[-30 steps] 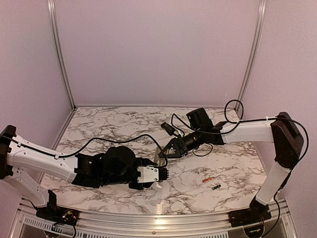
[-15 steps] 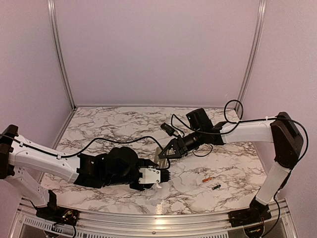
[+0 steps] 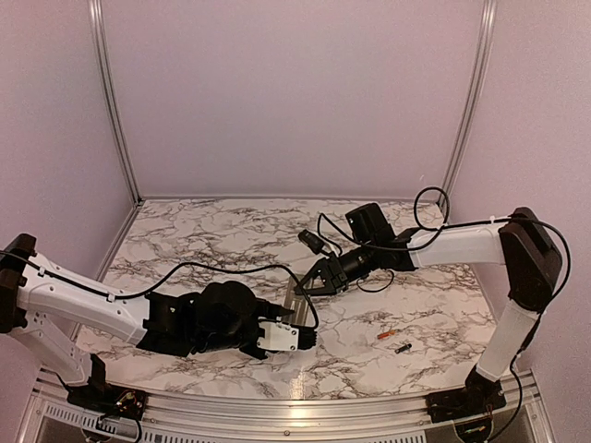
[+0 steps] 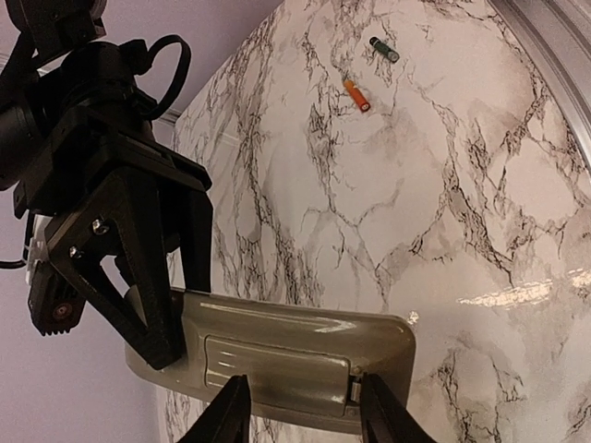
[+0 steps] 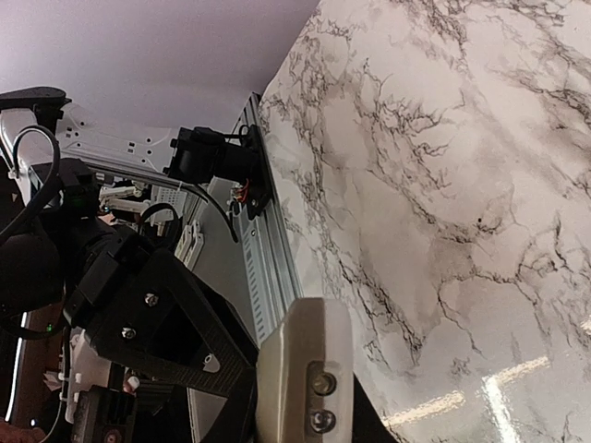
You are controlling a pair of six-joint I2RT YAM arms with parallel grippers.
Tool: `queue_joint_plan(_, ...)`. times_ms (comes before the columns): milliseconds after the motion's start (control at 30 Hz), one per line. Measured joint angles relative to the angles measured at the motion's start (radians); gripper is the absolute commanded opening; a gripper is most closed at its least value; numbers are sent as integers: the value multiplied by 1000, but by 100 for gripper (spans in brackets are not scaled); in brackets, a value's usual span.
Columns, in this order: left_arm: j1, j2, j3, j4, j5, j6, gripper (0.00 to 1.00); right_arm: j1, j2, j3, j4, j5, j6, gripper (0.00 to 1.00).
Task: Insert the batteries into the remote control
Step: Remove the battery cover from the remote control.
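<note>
My right gripper (image 3: 307, 288) is shut on one end of the remote control (image 3: 297, 298) and holds it above the table, grey-beige back towards my left wrist camera. In the left wrist view the remote (image 4: 305, 337) shows its battery cover (image 4: 277, 367) in place. My left gripper (image 4: 305, 415) is open, with a fingertip on each side of that cover. In the right wrist view the remote's end (image 5: 305, 360) sits between my right gripper's (image 5: 300, 411) fingers. The orange-red battery (image 3: 388, 335) and the dark battery (image 3: 403, 348) lie on the marble at the right, also in the left wrist view, orange-red (image 4: 356, 95) and dark (image 4: 384, 50).
The marble table (image 3: 212, 240) is boxed in by purple walls and an aluminium rail (image 3: 277, 406) along the near edge. A black cable loop (image 3: 374, 281) lies under my right arm. My left arm (image 5: 138, 314) fills the lower left of the right wrist view.
My left gripper has barely moved and is still at the remote. My right gripper has shifted a little left with the remote. The batteries have not moved.
</note>
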Motion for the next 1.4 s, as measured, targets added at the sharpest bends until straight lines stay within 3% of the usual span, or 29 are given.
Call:
queue_joint_plan(633,-16,-69,-49,111,-65,66,43,-34,15,-61,63,-4,80,0)
queue_joint_plan(1067,-10,14,-58,125,-109,62,44,-67,15,-91,179,-42,188,0)
queue_joint_plan(1400,13,7,-117,160,-139,-3,50,-82,15,-82,102,21,121,0)
